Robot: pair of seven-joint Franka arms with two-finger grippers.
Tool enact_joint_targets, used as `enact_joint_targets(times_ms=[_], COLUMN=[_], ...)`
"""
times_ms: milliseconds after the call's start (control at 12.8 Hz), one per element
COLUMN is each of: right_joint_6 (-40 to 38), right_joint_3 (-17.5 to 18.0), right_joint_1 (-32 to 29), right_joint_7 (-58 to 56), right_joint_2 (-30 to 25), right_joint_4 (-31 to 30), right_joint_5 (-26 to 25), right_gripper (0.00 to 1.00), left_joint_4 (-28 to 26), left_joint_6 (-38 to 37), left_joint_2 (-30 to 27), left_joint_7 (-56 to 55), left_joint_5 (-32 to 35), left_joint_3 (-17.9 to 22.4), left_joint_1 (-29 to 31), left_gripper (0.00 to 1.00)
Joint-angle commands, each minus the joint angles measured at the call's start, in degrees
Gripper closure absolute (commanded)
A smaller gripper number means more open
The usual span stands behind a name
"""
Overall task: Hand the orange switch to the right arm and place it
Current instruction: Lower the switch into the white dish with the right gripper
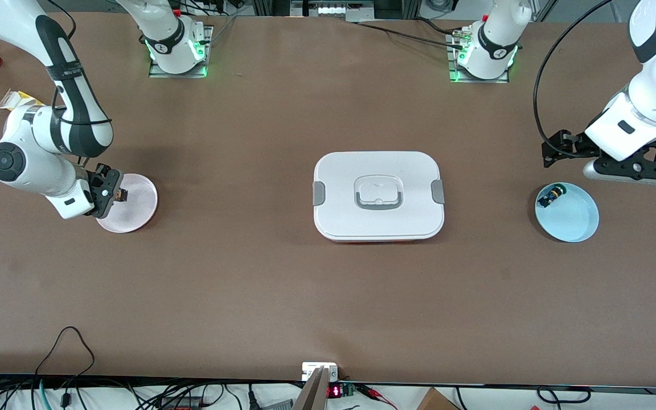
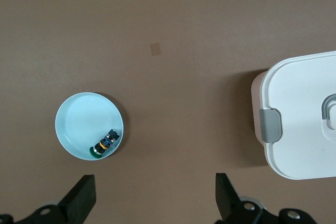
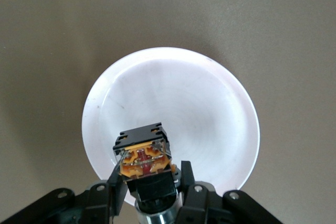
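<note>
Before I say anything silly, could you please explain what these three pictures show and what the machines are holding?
Two robot arms work at a brown table. One picture looks down from a high camera facing them; the other two come from cameras on each arm's wrist. The right gripper is shut on the orange switch over a pink plate. The left gripper hangs open above the table beside a blue bowl, where a second small switch lies. A closed white container with grey clips sits mid-table between plate and bowl.
</note>
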Motion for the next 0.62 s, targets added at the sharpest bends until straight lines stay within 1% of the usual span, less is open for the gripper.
enact_joint_targets(times_ms=[0,234,546], right_joint_6=[5.88,11.41,15.91], right_joint_3=[-0.11,-0.29,-0.29], right_joint_1=[-0.84,-1.1,-1.55], right_joint_7=[-3.4,-6.74,-6.83], right_joint_2=[-0.04,0.66,2.6], right_joint_4=[-3.19,-5.74,-6.1], right_joint_5=[-0.88,-0.88,-0.88], right_gripper=[0.75,0.75,0.74], left_joint_4=[2.09,2.27,2.88], left_joint_6=[-1.4,-1.93,-2.28], left_joint_2=[0.23,0.4,0.4], left_joint_7=[-0.71,-0.71,-0.36], left_joint_5=[0.31,0.31,0.4], left_joint_3=[-0.05,0.13,-0.05], left_joint_1=[-0.42,-0.24,-0.42], left_gripper=[0.0,0.0,0.0])
